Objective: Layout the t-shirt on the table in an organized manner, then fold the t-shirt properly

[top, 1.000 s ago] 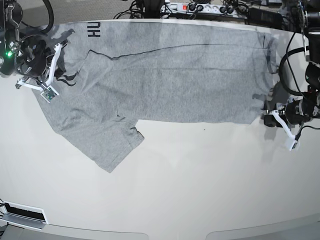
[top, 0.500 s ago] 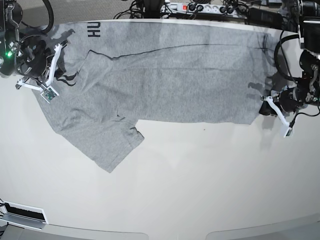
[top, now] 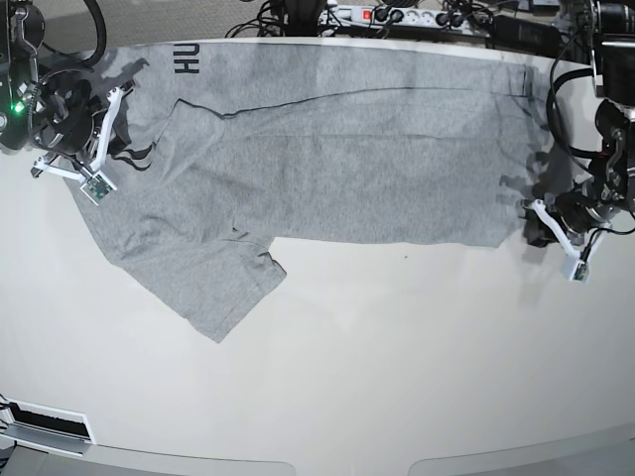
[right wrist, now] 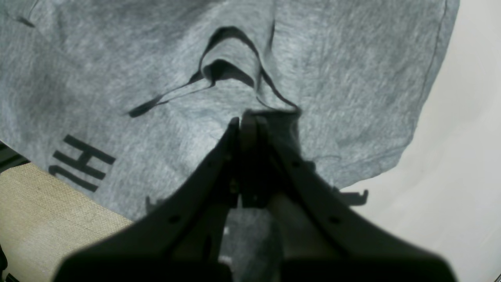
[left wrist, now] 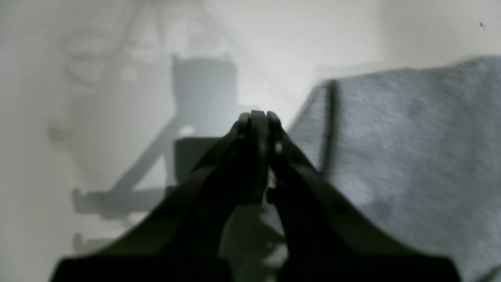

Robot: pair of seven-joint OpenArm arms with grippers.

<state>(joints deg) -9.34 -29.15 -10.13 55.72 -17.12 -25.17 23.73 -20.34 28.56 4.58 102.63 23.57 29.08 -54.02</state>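
Observation:
The grey t-shirt (top: pixel 337 159) lies spread sideways across the far half of the white table (top: pixel 377 367), with black letters (top: pixel 187 61) at its far left edge and one sleeve (top: pixel 213 278) pointing toward the front. My right gripper (top: pixel 121 151) is at the shirt's left end. In the right wrist view it (right wrist: pixel 246 117) is shut and empty above a rucked fold of the t-shirt (right wrist: pixel 332 78). My left gripper (top: pixel 536 230) sits just off the shirt's near right corner. In the left wrist view it (left wrist: pixel 254 117) is shut and empty over bare table (left wrist: pixel 98 98), with the shirt's hem (left wrist: pixel 411 156) to its right.
A power strip and cables (top: pixel 397 15) run along the table's far edge. Carpeted floor (right wrist: pixel 39 211) shows past that edge beside the letters (right wrist: pixel 80 162). A dark slot fixture (top: pixel 45 424) sits at the front left corner.
My left gripper moved up and in toward the shirt's right corner, then settled slightly lower. The right arm and the shirt have not moved.

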